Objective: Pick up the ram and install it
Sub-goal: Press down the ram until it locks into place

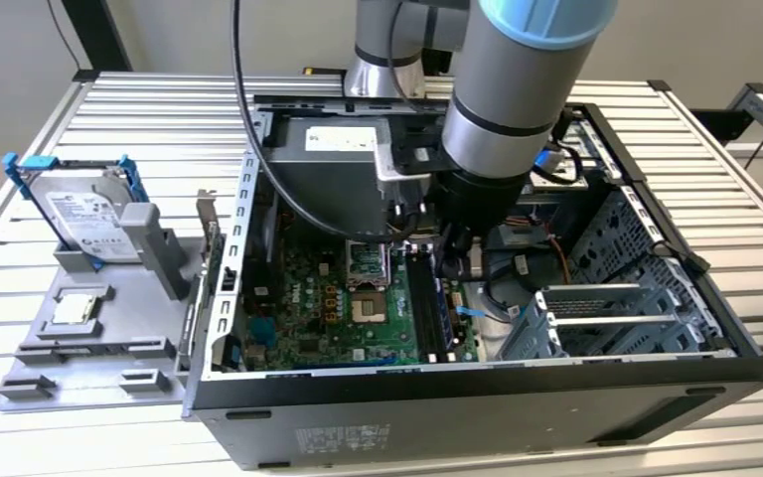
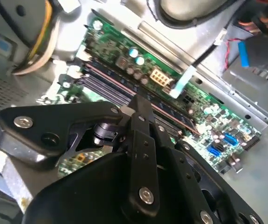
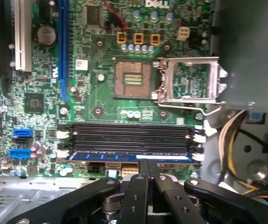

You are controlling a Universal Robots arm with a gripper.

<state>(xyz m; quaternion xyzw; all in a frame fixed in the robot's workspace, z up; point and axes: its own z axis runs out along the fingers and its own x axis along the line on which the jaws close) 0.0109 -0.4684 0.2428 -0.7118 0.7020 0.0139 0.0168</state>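
Note:
The ram (image 3: 131, 157) is a thin blue stick lying along the last of the black memory slots (image 3: 129, 135) on the green motherboard (image 3: 96, 100), between the white end latches. My gripper (image 3: 147, 164) is shut, its two black fingers pressed together with nothing between them. The tips sit right at the ram's long edge, near its middle; I cannot tell whether they touch it. In the second wrist view the shut gripper (image 2: 138, 103) points down at the same row of slots (image 2: 110, 88). In the exterior view the gripper (image 1: 451, 266) reaches deep inside the open computer case (image 1: 488, 407).
The open CPU socket (image 3: 133, 79) and its raised metal frame (image 3: 189, 79) lie beside the slots. Yellow and white cables (image 3: 231, 135) hang by the slot ends. A silver hard drive in a blue bracket (image 1: 87, 214) stands on a grey fixture (image 1: 90, 348) at the exterior view's left. A metal drive cage (image 1: 620, 318) fills the case's right.

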